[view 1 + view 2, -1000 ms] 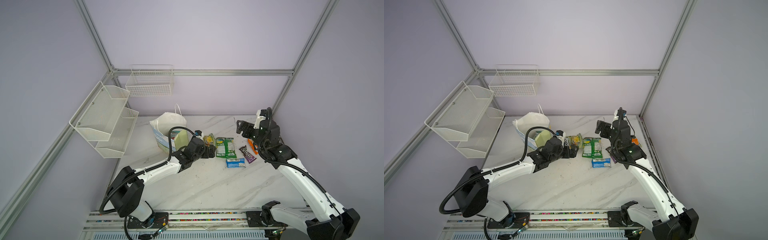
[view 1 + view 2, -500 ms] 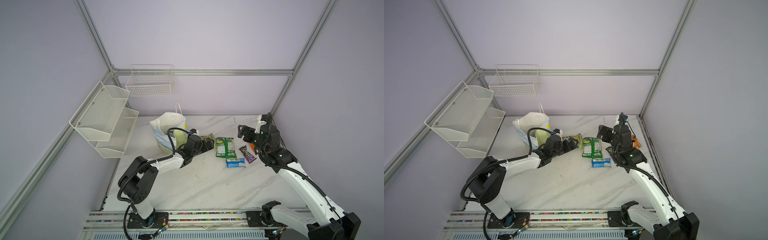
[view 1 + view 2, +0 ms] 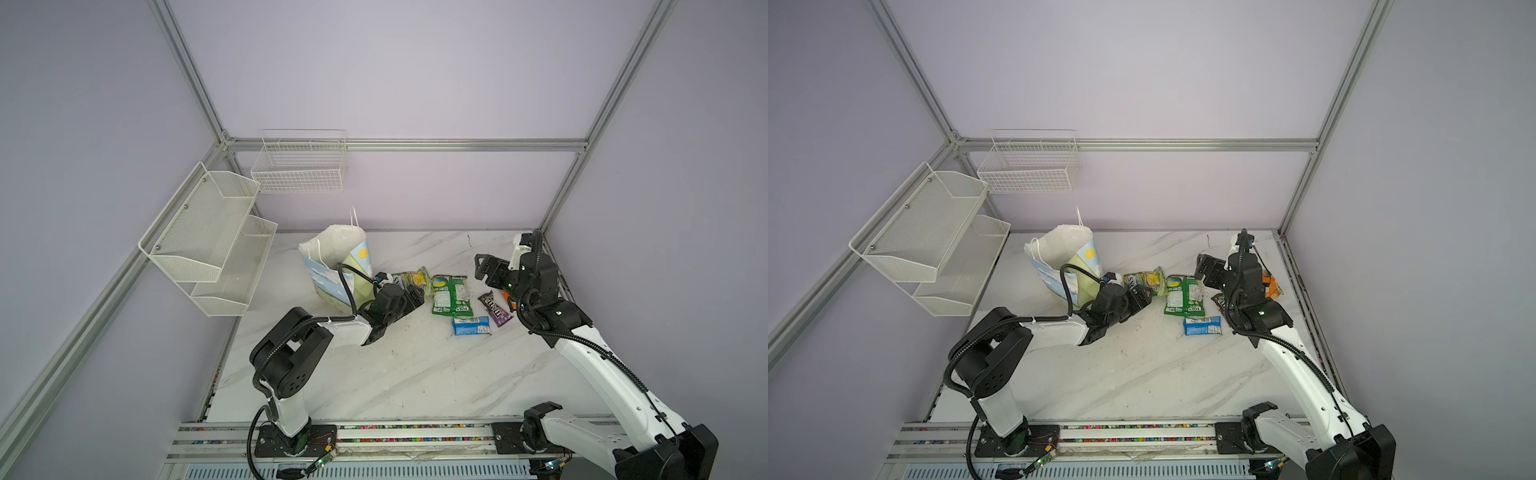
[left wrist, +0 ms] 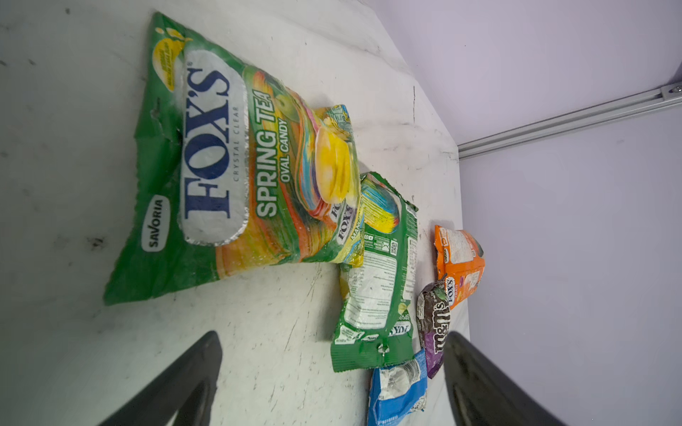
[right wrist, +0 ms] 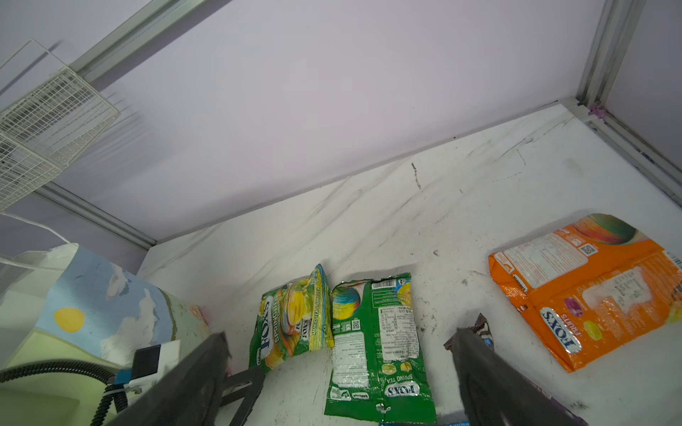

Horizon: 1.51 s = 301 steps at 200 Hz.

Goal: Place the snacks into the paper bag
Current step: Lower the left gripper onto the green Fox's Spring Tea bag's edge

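Note:
The paper bag (image 3: 332, 257) (image 3: 1059, 253) (image 5: 103, 306) stands upright at the back left of the table. The snacks lie to its right: a green packet (image 3: 409, 279) (image 4: 221, 166), a second green packet (image 3: 451, 295) (image 5: 372, 346), a blue one (image 3: 471, 325) (image 4: 398, 391), a purple bar (image 3: 494, 308) (image 4: 435, 324) and an orange packet (image 5: 590, 287) (image 3: 1273, 286). My left gripper (image 3: 415, 296) (image 4: 334, 337) is low at the first green packet's near end, open and empty. My right gripper (image 3: 484, 270) (image 5: 337, 346) hovers open above the purple bar and second green packet.
A white two-tier mesh shelf (image 3: 208, 237) hangs on the left wall and a wire basket (image 3: 299, 166) on the back wall. The right arm's wrist covers most of the orange packet in a top view. The table's right edge meets a metal frame post (image 3: 557, 199).
My left arm has folded, its upper links swinging in toward the table, while its gripper stays by the green packet with jaws slightly narrower. My right gripper has dropped a little.

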Motion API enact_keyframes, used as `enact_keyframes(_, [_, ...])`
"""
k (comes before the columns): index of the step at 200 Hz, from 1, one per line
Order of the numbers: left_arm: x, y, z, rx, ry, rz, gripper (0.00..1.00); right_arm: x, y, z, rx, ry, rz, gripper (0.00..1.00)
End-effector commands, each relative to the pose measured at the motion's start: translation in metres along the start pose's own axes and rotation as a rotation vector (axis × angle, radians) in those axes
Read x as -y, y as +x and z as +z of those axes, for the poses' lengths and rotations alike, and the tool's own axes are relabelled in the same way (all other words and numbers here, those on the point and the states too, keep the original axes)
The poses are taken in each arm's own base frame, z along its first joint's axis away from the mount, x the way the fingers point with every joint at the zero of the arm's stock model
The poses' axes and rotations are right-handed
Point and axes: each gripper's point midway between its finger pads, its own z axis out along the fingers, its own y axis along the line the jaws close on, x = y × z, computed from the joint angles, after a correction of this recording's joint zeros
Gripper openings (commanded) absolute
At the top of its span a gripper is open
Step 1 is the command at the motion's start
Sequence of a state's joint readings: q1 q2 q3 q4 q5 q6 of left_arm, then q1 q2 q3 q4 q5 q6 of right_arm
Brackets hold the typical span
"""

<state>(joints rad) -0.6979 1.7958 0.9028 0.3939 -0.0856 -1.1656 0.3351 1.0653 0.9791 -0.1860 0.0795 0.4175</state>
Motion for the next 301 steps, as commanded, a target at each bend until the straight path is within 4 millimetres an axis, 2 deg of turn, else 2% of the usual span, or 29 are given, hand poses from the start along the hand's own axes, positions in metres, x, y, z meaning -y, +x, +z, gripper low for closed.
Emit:
enact_keyframes(1, [-0.01, -0.01, 0.002, 0.076, -0.002, -0.052, 0.92, -0.004, -0.003, -0.002, 0.021, -0.035, 0.005, 0.95])
enact_keyframes(50, [-0.026, -0.005, 0.009, 0.121, -0.06, -0.102, 0.87, -0.001, 0.0, -0.002, 0.019, -0.041, -0.005, 0.94])
enact_keyframes(124, [-0.036, 0.005, 0.023, 0.168, -0.08, -0.205, 0.81, 0.0, 0.003, 0.004, 0.014, -0.047, -0.007, 0.93])
enact_keyframes(183, [-0.033, 0.006, 0.037, 0.199, -0.057, -0.229, 0.81, 0.007, 0.004, 0.003, 0.018, -0.035, -0.017, 0.92])
enact_keyframes(222, [-0.026, 0.0, 0.047, 0.227, -0.044, -0.227, 0.8, 0.01, 0.001, 0.003, 0.026, -0.027, -0.017, 0.92])
enact_keyframes(272, [-0.024, 0.001, 0.062, 0.234, -0.047, -0.227, 0.7, 0.013, 0.001, 0.003, 0.024, -0.024, -0.015, 0.92])
enact_keyframes(301, [-0.022, 0.001, 0.069, 0.233, -0.052, -0.226, 0.57, 0.015, 0.0, 0.002, 0.029, -0.023, -0.014, 0.92])
